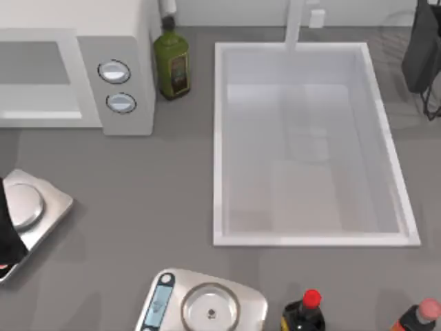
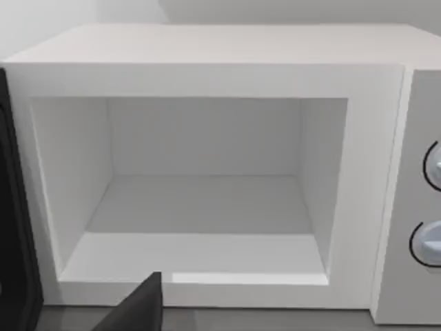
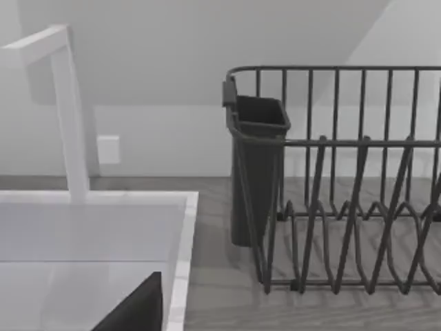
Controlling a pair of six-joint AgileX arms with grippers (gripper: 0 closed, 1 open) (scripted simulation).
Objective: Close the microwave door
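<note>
White microwave (image 1: 76, 41) — two silver dials (image 1: 114, 72); olive-green bottle (image 1: 171, 63); white sink basin (image 1: 222, 138); grey countertop (image 1: 138, 200); dark wire dish rack (image 3: 344, 207) — black cup.

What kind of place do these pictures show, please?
Most likely a kitchen counter, in simulation. A white microwave with two dials stands beside a sink, and a dark dish rack sits past the sink. An oil bottle and a kitchen scale are also on the grey counter.

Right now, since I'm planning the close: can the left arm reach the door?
Probably yes: the door stands open beside the cavity, near the left gripper, with nothing seen between them.
</note>
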